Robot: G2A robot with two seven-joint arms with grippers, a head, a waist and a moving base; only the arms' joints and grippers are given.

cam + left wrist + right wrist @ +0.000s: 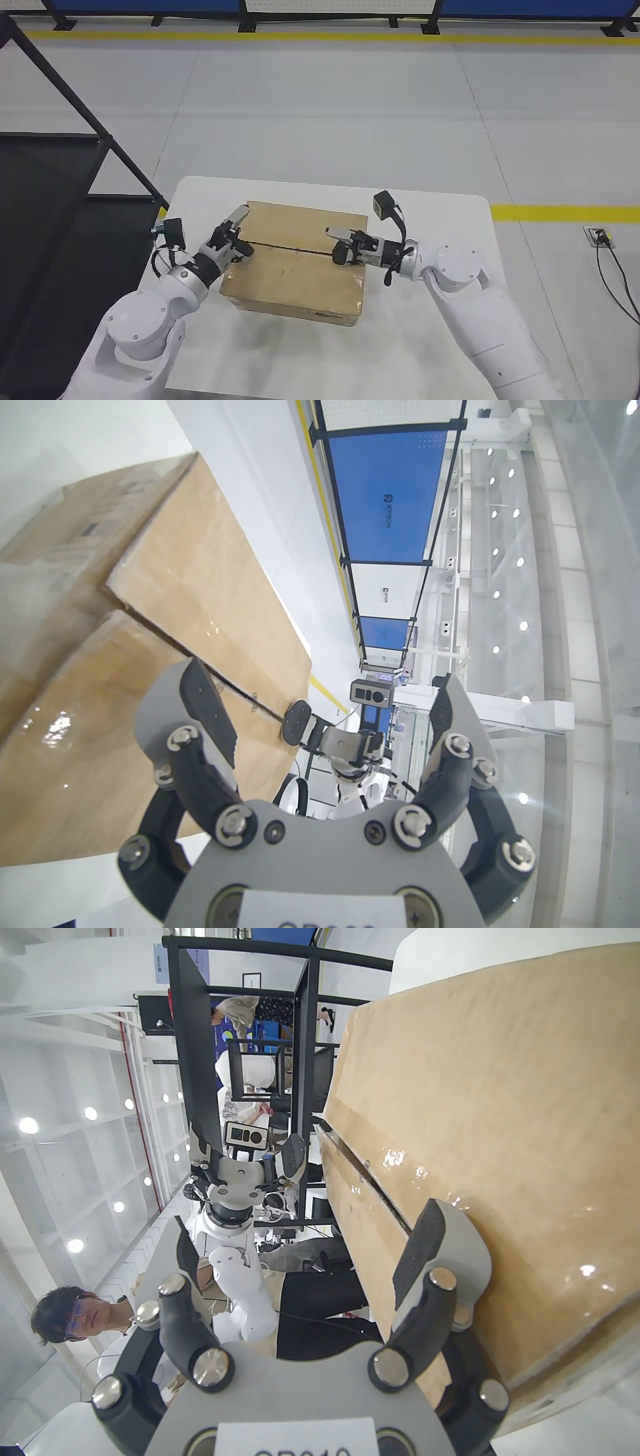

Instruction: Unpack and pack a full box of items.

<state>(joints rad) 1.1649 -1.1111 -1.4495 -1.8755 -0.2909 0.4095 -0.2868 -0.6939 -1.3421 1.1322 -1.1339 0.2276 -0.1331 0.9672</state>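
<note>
Inspection finding: the cardboard box (293, 262) sits in the middle of the white table (430, 330), its top flaps down and meeting along a seam (290, 248). My left pincer (236, 232) is spread wide at one end of that seam and grasps nothing. My right pincer (340, 245) is spread likewise at the other end, also empty-handed. I judge the task to be at its very start: opening the flaps, emptying the box and repacking it are all outstanding.
</note>
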